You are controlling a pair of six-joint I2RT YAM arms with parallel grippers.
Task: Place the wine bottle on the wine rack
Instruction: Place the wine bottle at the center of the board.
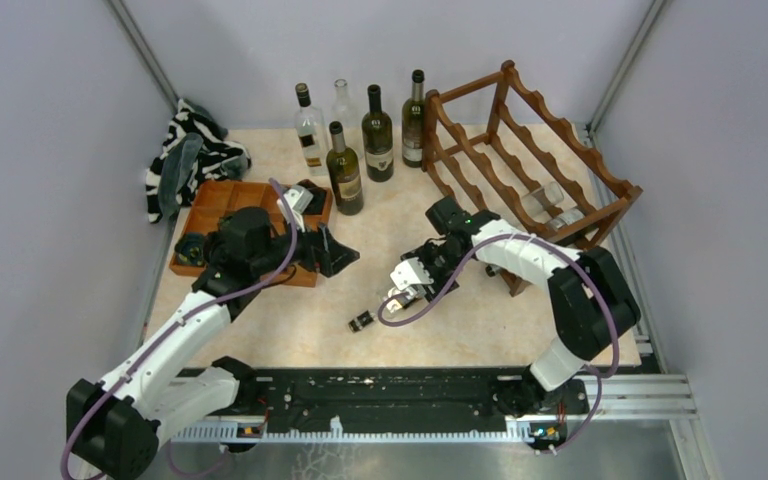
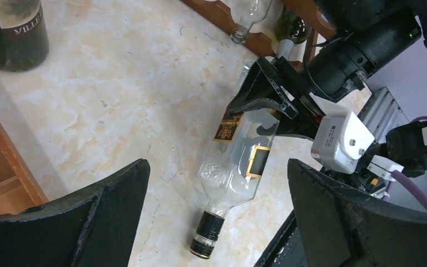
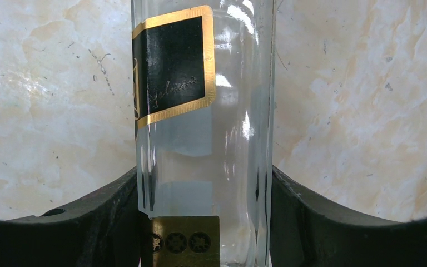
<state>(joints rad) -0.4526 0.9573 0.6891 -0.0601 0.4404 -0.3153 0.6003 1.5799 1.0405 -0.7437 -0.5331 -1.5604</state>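
Observation:
A clear glass wine bottle [image 1: 362, 321] with black and gold labels lies on its side at the middle of the table, its black cap toward the near edge. My right gripper [image 1: 415, 277] is shut on the bottle's body. In the right wrist view both fingers [image 3: 105, 211] press the sides of the bottle [image 3: 205, 111]. My left gripper [image 1: 345, 255] hangs open to the left of it, holding nothing. In the left wrist view the bottle [image 2: 239, 161] shows between the spread fingers, farther away. The dark wooden wine rack [image 1: 530, 150] stands at the back right.
Several upright bottles [image 1: 360, 140] stand at the back, left of the rack. An orange-brown tray [image 1: 250, 200] sits by the left arm and a striped cloth [image 1: 190, 150] lies behind it. The rack's bottom tier holds a clear bottle [image 1: 550, 205].

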